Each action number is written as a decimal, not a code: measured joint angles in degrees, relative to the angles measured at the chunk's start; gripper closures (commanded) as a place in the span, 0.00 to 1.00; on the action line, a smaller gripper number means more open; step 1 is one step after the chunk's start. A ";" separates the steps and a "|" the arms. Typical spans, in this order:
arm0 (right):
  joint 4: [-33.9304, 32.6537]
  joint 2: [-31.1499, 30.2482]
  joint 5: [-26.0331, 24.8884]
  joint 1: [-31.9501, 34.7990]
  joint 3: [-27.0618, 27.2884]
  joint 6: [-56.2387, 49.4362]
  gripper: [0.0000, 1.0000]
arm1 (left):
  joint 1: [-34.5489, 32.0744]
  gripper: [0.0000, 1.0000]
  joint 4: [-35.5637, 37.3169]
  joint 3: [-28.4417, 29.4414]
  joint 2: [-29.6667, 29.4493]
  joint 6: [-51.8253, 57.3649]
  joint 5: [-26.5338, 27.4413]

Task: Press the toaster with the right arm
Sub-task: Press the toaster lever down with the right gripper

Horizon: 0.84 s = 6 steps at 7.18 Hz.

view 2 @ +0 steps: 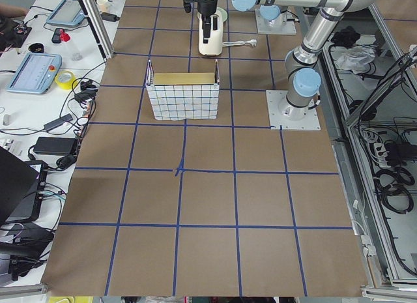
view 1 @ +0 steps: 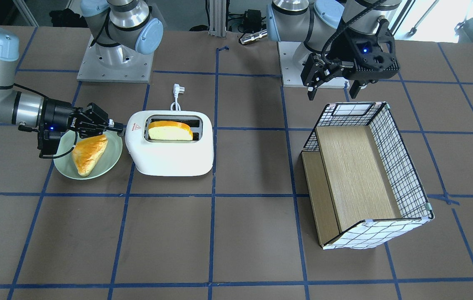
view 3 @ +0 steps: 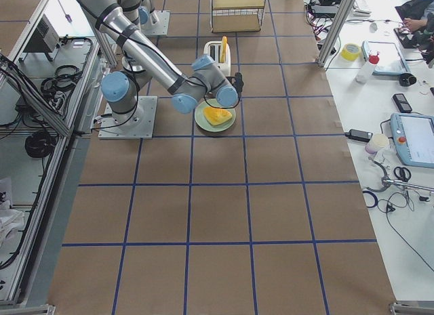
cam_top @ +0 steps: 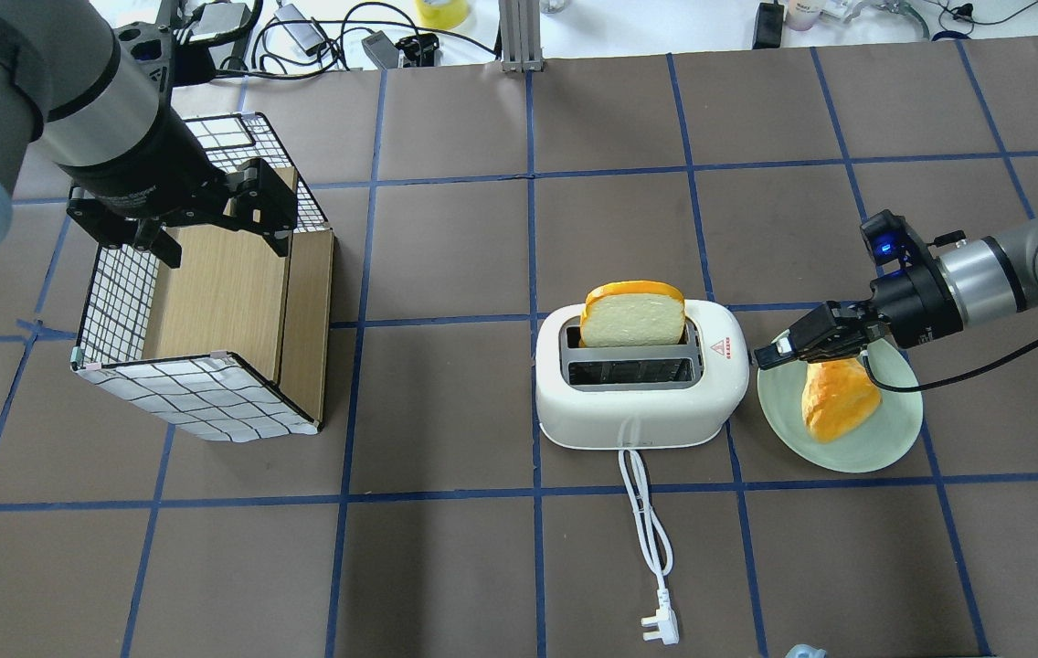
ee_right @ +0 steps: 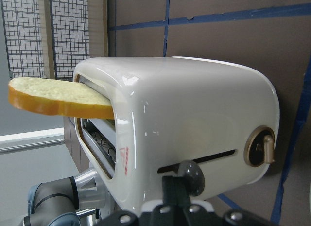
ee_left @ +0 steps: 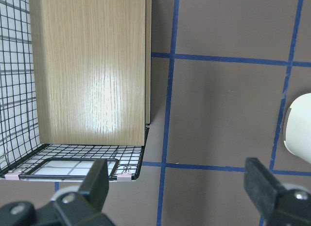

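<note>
Toaster (cam_top: 638, 407) stands mid-table, just beside the green plate (cam_top: 886, 443). Bread slice (cam_top: 633, 315) rides high out of one slot, so the lever is judged not yet down. Right gripper (cam_top: 767, 354), fingers pinched together on nothing, sits at the toaster's end face. In the wrist view its tip meets the grey lever knob (ee_right: 190, 174); contact probable, not certain. The downward press is left to do. Left gripper (view 1: 333, 87) hangs spread wide above the wire basket (view 1: 399, 166).

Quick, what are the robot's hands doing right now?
Left gripper: open, empty.
Right gripper: closed, tips at the lever of the toaster.
</note>
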 measured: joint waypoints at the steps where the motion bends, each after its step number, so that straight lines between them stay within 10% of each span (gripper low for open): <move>1: -0.56 0.29 0.00 0.00 0.18 0.02 1.00 | 0.00 0.00 0.00 0.00 0.00 0.00 0.00; 6: -1.70 1.12 -0.28 0.00 0.95 -0.01 1.00 | 0.00 0.00 0.00 0.00 0.00 0.00 0.00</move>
